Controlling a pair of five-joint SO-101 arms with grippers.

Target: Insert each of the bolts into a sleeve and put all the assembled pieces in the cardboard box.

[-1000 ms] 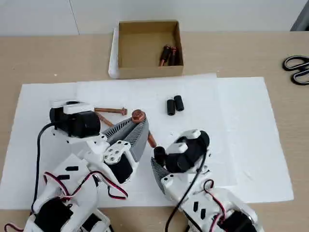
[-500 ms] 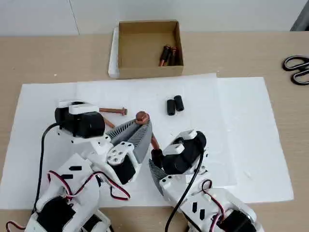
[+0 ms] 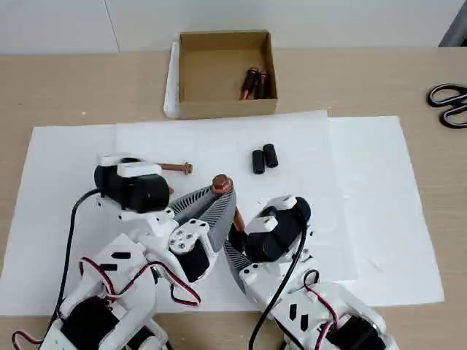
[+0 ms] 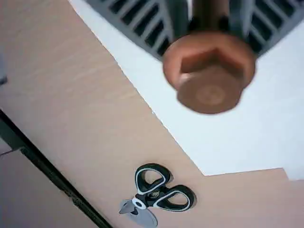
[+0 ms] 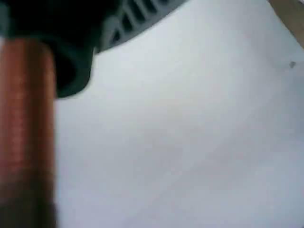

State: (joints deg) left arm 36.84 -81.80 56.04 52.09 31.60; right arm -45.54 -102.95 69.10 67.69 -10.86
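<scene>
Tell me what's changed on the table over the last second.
The left end effector, shut on a bolt, shifted right and nearer the table's front edge, toward the right arm, which edged slightly left. The loose bolt, two sleeves, cardboard box and scissors stayed put.

Copper bolt (image 3: 222, 184) tilted, black sleeves (image 3: 257, 161) lying nearby.

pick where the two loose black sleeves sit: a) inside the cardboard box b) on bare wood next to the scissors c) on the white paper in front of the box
c: the two black sleeves lie side by side on the white paper, outside the cardboard box.
</scene>
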